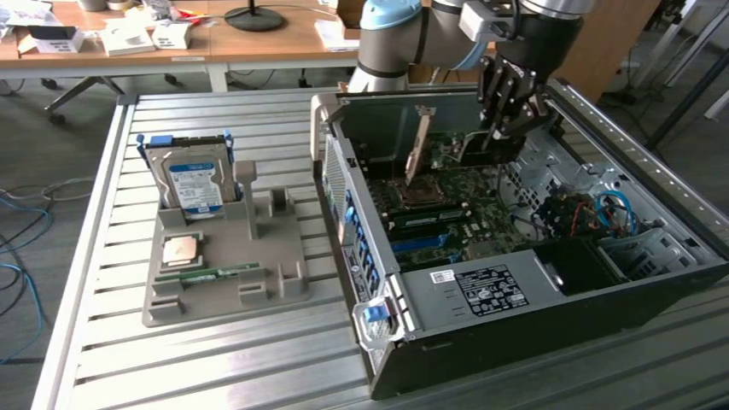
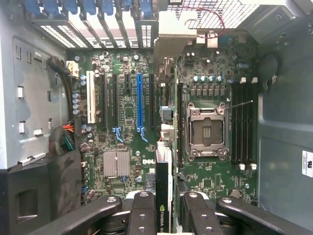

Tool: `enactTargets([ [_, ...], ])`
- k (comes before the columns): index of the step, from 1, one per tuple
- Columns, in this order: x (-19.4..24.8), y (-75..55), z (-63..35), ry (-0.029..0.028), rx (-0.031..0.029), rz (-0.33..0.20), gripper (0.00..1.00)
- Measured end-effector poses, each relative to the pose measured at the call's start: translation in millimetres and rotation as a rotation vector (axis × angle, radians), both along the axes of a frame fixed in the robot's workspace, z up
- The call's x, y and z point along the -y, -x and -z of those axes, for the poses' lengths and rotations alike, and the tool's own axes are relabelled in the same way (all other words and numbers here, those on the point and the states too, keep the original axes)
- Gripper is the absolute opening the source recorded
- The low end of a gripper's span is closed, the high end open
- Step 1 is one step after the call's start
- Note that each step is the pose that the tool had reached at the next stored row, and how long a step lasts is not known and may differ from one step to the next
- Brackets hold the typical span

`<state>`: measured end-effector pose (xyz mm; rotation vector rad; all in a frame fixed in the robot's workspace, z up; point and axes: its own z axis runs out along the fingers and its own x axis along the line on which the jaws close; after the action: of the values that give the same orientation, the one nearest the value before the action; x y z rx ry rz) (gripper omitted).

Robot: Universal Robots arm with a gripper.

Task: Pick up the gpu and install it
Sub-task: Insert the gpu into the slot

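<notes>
our hand (image 2: 165, 215) is clenched on the graphics card (image 2: 164, 176), held on edge over the board (image 2: 122, 98) inside the case (image 1: 547, 359). if it goes down skewed, we could jam its edge or snag its bracket (image 2: 171, 46).

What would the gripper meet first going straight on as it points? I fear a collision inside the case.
The gripper holds the gpu edge-on, so the card would likely reach the motherboard first, near the blue slot; depth is unclear.
</notes>
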<state>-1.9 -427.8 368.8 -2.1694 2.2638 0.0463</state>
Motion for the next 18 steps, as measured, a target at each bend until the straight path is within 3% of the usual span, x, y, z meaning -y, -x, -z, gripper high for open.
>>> enactTargets([
  [18, 0.0, 3.8, 0.1, 0.0000, 0.0001, 0.000, 0.27],
])
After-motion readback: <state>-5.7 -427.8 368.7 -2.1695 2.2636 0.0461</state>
